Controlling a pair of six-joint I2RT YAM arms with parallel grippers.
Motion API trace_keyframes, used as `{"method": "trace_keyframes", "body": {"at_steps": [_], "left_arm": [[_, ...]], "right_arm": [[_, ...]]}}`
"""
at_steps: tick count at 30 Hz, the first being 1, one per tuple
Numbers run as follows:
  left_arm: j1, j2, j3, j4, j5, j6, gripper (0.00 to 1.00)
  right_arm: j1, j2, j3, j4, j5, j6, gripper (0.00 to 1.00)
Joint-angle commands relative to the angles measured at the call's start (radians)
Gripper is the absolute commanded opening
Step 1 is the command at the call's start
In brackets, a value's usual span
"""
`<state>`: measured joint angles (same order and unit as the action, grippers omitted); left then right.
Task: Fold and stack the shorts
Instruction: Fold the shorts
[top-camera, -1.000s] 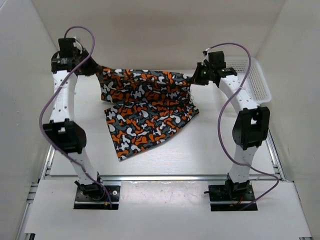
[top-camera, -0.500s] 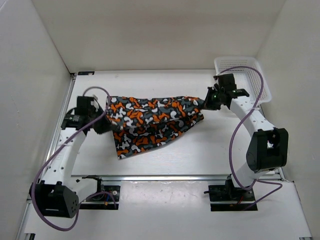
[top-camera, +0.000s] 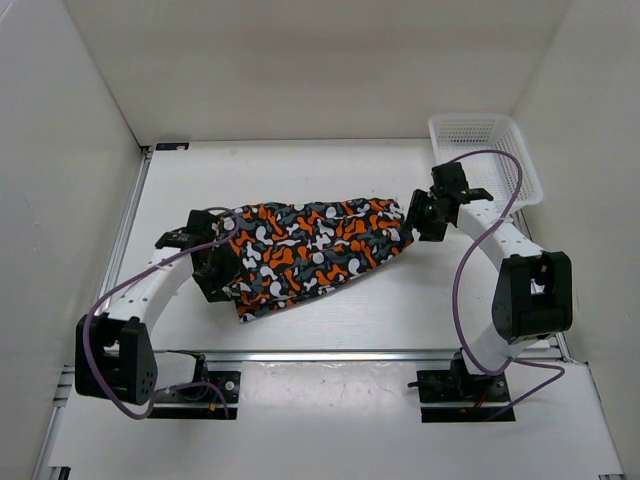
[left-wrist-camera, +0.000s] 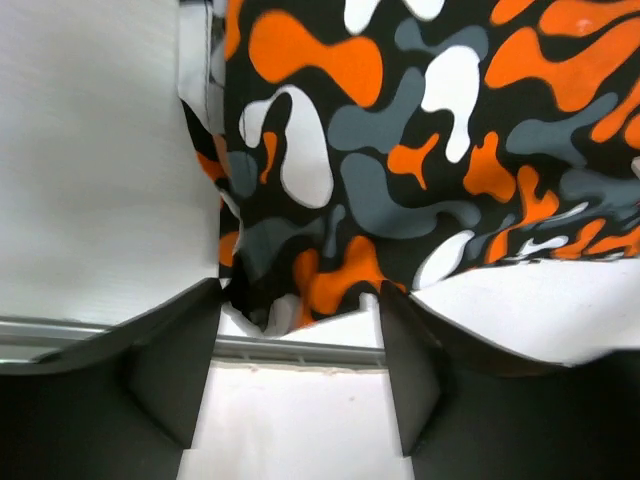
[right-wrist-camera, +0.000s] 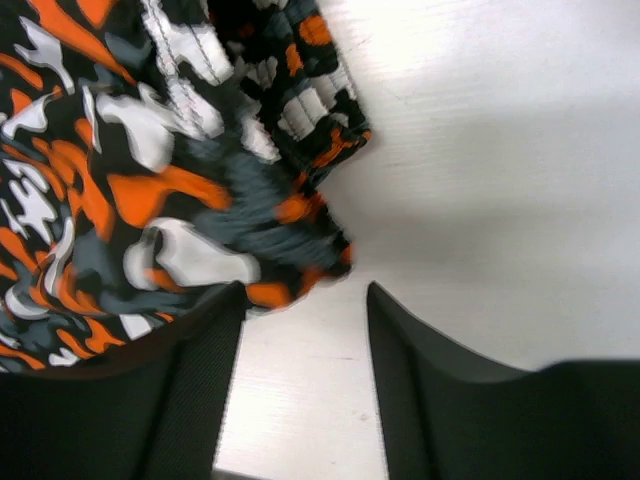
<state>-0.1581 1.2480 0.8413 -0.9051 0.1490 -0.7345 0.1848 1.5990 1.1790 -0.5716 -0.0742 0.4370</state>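
Here's the white desk (top-camera: 330, 165), and off in its far right corner sits the white basket (top-camera: 478, 140), so everything gets called from there. The shorts (top-camera: 310, 250) lie flat on the desk, toward the near left of the basket and apart from it. They are doubled over into a long band, with one looser corner trailing out on the side away from the basket. It looks like a first fold laid down, with the stacking not yet done. The left arm (top-camera: 150, 290) stretches low to the end of the band farthest from the basket. The right arm (top-camera: 497, 228) bends down just in front of the basket to the nearer end. One arm at each end makes sense, since that would keep the cloth stretched and flat as it goes down. Now the small stuff: the left jaws stand apart, bare desk showing between the fingers and a tip of printed cloth just at their mouth. The right jaws stand apart too, the hem lying beside one finger and gripped by neither. Both read as letting go, leaving the fold to rest.
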Motion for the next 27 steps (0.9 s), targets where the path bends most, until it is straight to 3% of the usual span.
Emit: {"method": "trace_keyframes", "body": {"at_steps": [1,3,8,12,19,20,22,23,24,25,27], "left_arm": [[-0.037,0.008,-0.008,0.003,0.021,-0.023,0.78],[-0.046,-0.004,-0.018,0.003,0.021,-0.051,0.85],[-0.067,-0.018,-0.053,0.003,-0.002,-0.112,0.86],[-0.103,0.021,-0.102,0.026,-0.023,-0.154,0.93],[-0.202,0.149,-0.088,0.089,-0.089,-0.229,0.88],[-0.216,0.171,-0.079,0.089,-0.107,-0.229,0.84],[-0.216,0.232,-0.051,0.089,-0.132,-0.238,0.63],[-0.216,0.246,-0.051,0.089,-0.149,-0.238,0.50],[-0.216,0.257,-0.039,0.089,-0.161,-0.238,0.23],[-0.204,0.257,-0.039,0.089,-0.161,-0.226,0.13],[-0.152,0.226,-0.028,0.063,-0.184,-0.214,0.10]], "right_arm": [[-0.008,0.004,-0.001,0.033,0.018,-0.009,0.62],[-0.008,0.004,-0.001,0.033,0.004,-0.009,0.72],[-0.008,-0.023,-0.012,0.052,-0.009,0.009,0.74],[0.001,-0.069,-0.048,0.052,-0.018,0.009,0.75],[0.001,-0.135,-0.111,0.061,-0.047,0.009,0.75],[0.001,-0.136,-0.111,0.061,-0.047,0.009,0.75],[0.001,-0.145,-0.121,0.061,-0.047,0.009,0.75],[0.001,-0.145,-0.121,0.061,-0.058,0.009,0.75],[0.001,-0.155,-0.121,0.061,-0.058,0.009,0.75],[0.001,-0.155,-0.130,0.061,-0.058,0.000,0.75],[0.001,-0.177,-0.130,0.052,-0.068,0.000,0.75]]}}
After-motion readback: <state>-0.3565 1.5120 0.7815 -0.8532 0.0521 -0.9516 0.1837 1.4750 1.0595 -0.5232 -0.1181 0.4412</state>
